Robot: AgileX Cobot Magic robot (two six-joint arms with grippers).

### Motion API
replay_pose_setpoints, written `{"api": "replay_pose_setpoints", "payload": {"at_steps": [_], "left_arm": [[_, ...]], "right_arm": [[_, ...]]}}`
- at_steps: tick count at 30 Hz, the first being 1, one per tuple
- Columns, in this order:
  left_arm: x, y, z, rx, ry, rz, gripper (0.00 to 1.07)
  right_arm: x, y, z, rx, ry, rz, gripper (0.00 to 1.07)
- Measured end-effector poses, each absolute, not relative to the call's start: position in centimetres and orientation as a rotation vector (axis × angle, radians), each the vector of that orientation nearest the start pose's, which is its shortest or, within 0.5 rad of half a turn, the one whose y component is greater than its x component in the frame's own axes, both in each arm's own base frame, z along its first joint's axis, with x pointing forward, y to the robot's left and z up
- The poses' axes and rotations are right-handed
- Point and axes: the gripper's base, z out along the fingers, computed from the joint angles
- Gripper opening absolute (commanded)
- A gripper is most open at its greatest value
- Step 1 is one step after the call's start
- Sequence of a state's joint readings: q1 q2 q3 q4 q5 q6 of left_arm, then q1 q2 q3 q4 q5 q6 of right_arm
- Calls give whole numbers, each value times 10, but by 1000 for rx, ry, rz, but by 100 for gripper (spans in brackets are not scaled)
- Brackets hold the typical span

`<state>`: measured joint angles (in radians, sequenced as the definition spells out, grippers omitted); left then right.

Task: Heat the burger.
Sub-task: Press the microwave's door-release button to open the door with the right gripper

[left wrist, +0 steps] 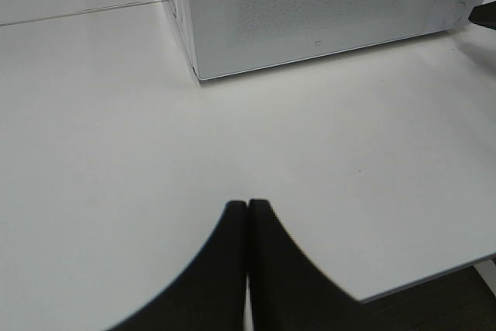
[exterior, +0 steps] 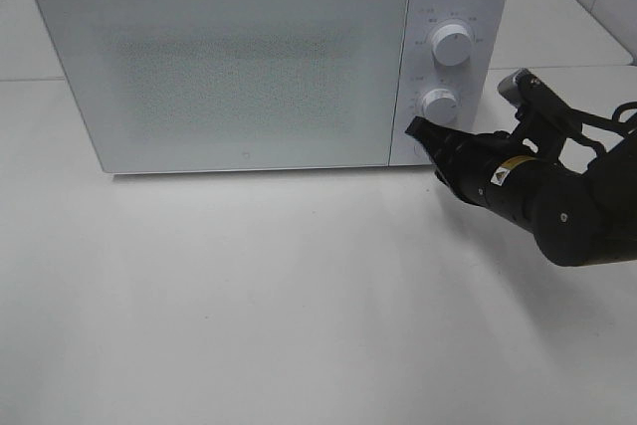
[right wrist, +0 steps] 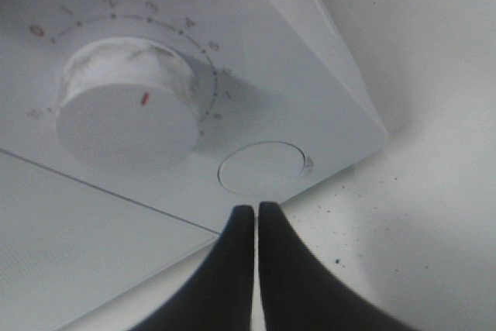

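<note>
The right claw [exterior: 416, 129], pinched shut, points its tips just beside the round button [right wrist: 261, 168] under the lower dial [exterior: 438, 104] of the white microwave [exterior: 239, 67], whose door is closed. The left claw [left wrist: 248, 205] hangs shut above the worktop [left wrist: 116, 114]. I cannot see the burger from here.

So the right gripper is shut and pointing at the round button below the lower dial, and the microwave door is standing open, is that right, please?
Not quite: the microwave door is closed, flush with the front, as the exterior high view shows. The rest holds: the right gripper is shut, pointing at the round button below the lower dial.
</note>
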<state>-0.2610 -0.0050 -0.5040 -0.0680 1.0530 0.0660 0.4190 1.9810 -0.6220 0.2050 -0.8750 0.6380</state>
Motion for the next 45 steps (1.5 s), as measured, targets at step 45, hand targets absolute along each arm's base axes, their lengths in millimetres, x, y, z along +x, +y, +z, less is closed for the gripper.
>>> {"api": "replay_pose_setpoints", "payload": {"at_steps": [45], "left_arm": [[-7,-4,279,334,2004,-204,0]], "right_arm": [[334,131,70,964,1800,929,0]]}}
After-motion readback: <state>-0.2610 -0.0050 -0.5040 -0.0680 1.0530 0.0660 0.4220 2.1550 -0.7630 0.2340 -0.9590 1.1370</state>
